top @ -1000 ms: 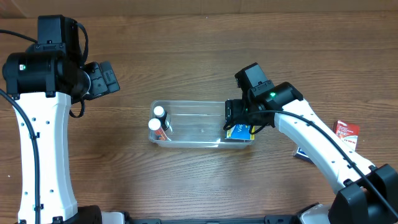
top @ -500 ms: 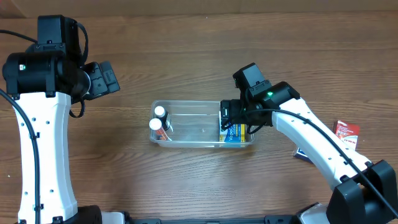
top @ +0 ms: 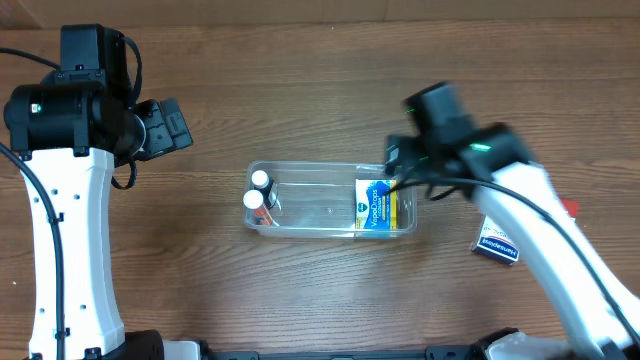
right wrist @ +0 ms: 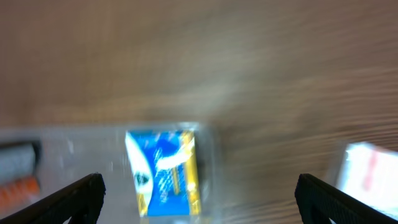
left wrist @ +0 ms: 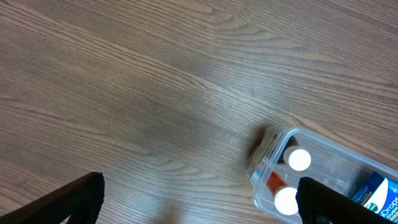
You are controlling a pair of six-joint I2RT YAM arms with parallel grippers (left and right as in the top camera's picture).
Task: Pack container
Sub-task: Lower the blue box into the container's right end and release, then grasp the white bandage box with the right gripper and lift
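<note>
The clear plastic container [top: 320, 205] lies mid-table. Two white-capped bottles [top: 258, 190] stand at its left end; they also show in the left wrist view [left wrist: 292, 180]. A blue and yellow box [top: 374, 208] lies flat at its right end and shows in the right wrist view [right wrist: 165, 171]. My right gripper [top: 400, 165] is open and empty, above the container's right end, blurred by motion. My left gripper [left wrist: 199, 205] is open and empty, well left of the container [left wrist: 273, 155], over bare wood.
A white and blue box [top: 497, 243] lies on the table right of the container. A red and white box [top: 570, 208] lies farther right, mostly hidden by the right arm; a pale blurred box [right wrist: 370, 171] shows in the right wrist view.
The right gripper let go of the blue and yellow box, which now lies flat in the container, and moved up and right. The container shifted slightly right. The left arm has not moved.
</note>
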